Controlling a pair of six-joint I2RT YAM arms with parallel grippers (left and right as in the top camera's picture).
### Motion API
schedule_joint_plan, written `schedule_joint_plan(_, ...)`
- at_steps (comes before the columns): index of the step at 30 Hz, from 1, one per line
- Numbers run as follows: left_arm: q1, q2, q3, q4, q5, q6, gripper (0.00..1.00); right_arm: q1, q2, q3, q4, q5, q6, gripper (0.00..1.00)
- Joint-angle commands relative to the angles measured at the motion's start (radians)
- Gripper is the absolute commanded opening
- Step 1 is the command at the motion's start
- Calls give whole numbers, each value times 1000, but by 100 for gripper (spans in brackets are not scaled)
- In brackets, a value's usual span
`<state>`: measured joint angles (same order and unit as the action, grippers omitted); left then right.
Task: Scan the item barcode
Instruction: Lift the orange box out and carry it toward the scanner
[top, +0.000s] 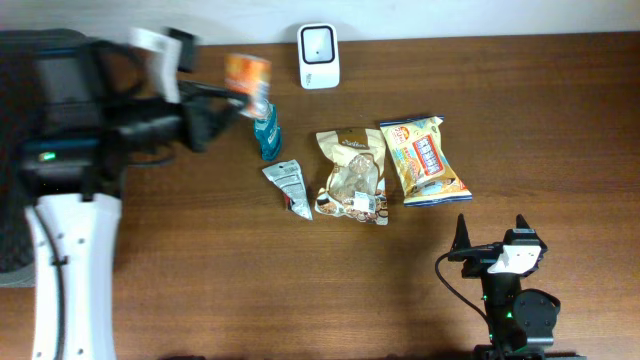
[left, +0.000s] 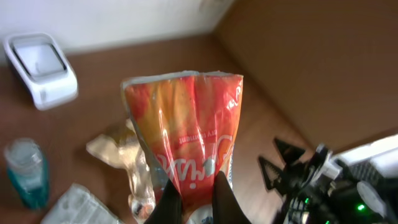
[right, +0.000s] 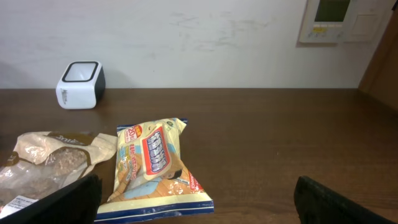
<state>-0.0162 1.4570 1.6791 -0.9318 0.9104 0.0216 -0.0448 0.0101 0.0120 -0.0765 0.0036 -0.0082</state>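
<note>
The left gripper (left: 194, 193) clamps the orange snack packet (left: 186, 118) by its lower edge, aloft at upper left of the overhead frame, near the white scanner (top: 318, 42). The right gripper (top: 492, 228) gapes empty at lower right above the brown wooden table (top: 560, 120); a white wall (right: 186, 37) stands behind

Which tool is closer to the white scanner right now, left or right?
Left. The left tool, shut on the orange packet, is just beside the scanner; the right tool stands open at the opposite edge of the table.
</note>
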Motion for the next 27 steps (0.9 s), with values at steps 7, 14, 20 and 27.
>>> schedule_joint_plan(7, -402, 193, 3, -79, -641, -3, 0, 5, -6, -6, -6, 8, -2, 99)
schedule_joint_plan(14, -515, 435, 3, -42, -699, -3, 0, 5, -6, -6, -6, 8, -2, 98)
schedule_joint_plan(20, -520, 595, 3, 21, -701, -4, 0, 5, -6, -6, -6, 8, -2, 98)
schedule_joint_plan(27, -517, 584, 51, -1, -697, -3, 69, 5, -6, -6, -6, 8, -2, 98)
